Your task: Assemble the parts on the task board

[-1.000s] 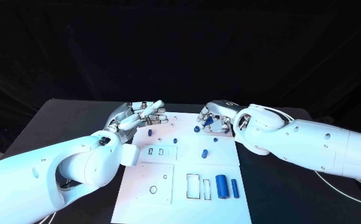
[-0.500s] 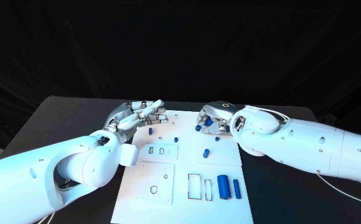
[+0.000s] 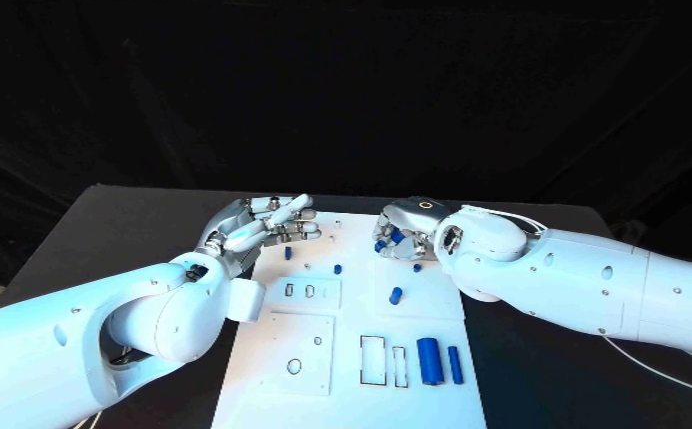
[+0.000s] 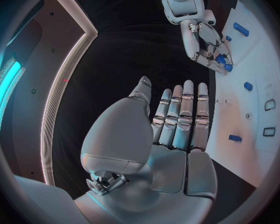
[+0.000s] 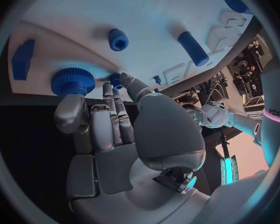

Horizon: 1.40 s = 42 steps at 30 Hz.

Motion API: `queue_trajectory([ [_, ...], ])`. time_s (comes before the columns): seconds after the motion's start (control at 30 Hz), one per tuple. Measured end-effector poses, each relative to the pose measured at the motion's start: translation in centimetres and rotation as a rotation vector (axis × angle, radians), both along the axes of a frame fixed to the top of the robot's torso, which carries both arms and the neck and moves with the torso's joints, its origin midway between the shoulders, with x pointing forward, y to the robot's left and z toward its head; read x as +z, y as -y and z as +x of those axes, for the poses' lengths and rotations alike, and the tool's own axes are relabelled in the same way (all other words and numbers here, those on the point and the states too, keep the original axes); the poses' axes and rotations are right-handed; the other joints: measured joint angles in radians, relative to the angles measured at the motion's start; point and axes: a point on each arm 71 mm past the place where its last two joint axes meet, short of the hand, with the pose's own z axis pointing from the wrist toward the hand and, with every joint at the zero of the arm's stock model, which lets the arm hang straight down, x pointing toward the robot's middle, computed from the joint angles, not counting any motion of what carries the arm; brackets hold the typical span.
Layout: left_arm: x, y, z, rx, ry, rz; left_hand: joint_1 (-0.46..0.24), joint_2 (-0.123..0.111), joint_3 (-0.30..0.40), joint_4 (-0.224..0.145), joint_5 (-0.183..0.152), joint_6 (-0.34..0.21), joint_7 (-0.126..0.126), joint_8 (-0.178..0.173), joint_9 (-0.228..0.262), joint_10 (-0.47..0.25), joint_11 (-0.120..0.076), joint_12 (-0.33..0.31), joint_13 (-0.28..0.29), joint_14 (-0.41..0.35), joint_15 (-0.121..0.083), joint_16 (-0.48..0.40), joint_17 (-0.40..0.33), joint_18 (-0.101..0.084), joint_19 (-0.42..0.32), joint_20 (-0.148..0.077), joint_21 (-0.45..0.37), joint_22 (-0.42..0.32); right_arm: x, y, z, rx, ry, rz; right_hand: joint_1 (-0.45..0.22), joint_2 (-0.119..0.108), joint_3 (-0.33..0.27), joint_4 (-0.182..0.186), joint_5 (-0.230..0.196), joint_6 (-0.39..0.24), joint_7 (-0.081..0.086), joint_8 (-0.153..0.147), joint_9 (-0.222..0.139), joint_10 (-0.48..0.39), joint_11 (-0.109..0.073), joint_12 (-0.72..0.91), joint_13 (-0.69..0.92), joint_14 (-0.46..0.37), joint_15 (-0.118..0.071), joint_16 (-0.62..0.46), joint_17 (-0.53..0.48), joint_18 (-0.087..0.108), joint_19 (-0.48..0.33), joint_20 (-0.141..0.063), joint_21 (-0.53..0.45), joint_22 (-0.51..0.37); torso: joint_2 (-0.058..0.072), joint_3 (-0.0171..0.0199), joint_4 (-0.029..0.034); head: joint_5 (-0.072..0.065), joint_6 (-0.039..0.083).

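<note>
Task board (image 3: 346, 349): white, lay under my fingers.
Right hand (image 3: 405, 230): fingers touched a blue gear (image 5: 71, 81); grip, I couldn't tell.
Left hand (image 3: 268, 220): fingers straight, released.

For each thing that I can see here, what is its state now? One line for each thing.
Left hand: holds nothing, fingers straight, raised beside the board.
Right hand: fingers curled down at a small blue part on the board's far end; whether it grips the part is unclear.
Blue toothed gear: standing on the board.
White task board: lying flat on the table.
Two blue cylinders: lying side by side.
</note>
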Motion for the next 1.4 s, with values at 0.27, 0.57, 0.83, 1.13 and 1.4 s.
queue_trajectory([
  [0.27,0.0,0.0,0.0,-0.003,-0.002,0.000,0.000,0.000,0.000,0.000,0.000,0.000,0.000,0.000,0.000,0.000,0.000,0.000,0.000,0.000,0.000,0.000,0.000,0.000,0.000,0.000,0.000,0.000,0.0,-0.5,0.0,0.006,-0.001,-0.005,0.000,0.000,0.013,0.010,0.000,0.008,-0.001,0.000,0.002,0.012,-0.005,0.006,0.002,0.000,0.000,0.013,0.013,-0.012,0.008,-0.001,0.021,0.030,0.003,-0.0008,0.0019,-0.001,-0.001],
  [0.57,0.0,0.0,0.0,-0.005,-0.005,0.001,0.000,0.000,-0.003,-0.003,0.000,0.000,0.000,0.000,0.000,0.000,0.000,-0.001,0.000,0.000,0.000,0.000,0.001,0.000,0.000,0.000,0.000,-0.001,0.2,-0.6,0.0,0.003,0.007,-0.006,0.048,0.019,0.088,-0.012,-0.049,0.103,-0.024,0.036,0.025,0.098,-0.020,0.042,0.019,0.000,-0.025,0.024,0.014,-0.031,0.085,-0.025,0.134,0.199,0.005,-0.0012,0.0027,0.000,-0.002],
  [0.83,0.0,-0.1,0.0,-0.003,-0.008,0.003,0.000,0.000,-0.003,-0.003,0.000,0.000,0.000,-0.004,-0.001,0.000,0.000,-0.007,0.000,0.000,0.000,-0.005,0.001,0.000,0.000,0.000,0.000,-0.002,0.5,-0.8,-0.6,0.005,0.032,0.010,0.052,0.015,0.104,-0.016,-0.057,0.110,-0.023,0.046,0.025,0.099,-0.020,0.046,0.019,0.004,-0.029,0.030,0.022,-0.046,0.089,-0.029,0.153,0.230,0.006,-0.0011,0.0023,0.001,0.002],
  [1.13,-0.1,-0.3,0.2,0.001,-0.009,0.005,0.000,0.000,-0.003,-0.003,0.000,0.000,0.000,-0.004,-0.001,0.000,0.000,-0.007,0.000,0.000,0.000,-0.005,0.001,0.000,0.000,0.000,0.000,-0.002,2.5,-2.0,0.1,-0.006,0.098,0.049,0.053,0.013,0.105,-0.014,-0.061,0.111,-0.025,0.046,0.025,0.099,-0.021,0.045,0.019,0.003,-0.029,0.032,0.023,-0.047,0.089,-0.029,0.154,0.235,0.008,-0.0024,0.0055,-0.005,0.014],
  [1.4,-0.1,-0.4,0.2,0.001,-0.010,0.006,0.000,0.000,-0.003,-0.003,0.000,0.000,0.000,-0.004,-0.001,0.000,0.000,-0.007,0.000,0.000,0.000,-0.005,0.001,0.000,0.000,0.000,0.000,-0.003,2.9,-3.4,1.0,-0.018,0.135,0.076,0.056,0.011,0.109,-0.010,-0.058,0.111,-0.025,0.045,0.025,0.100,-0.021,0.039,0.019,0.003,-0.029,0.033,0.024,-0.046,0.089,-0.029,0.160,0.239,0.010,-0.0036,0.0076,-0.004,0.021],
])
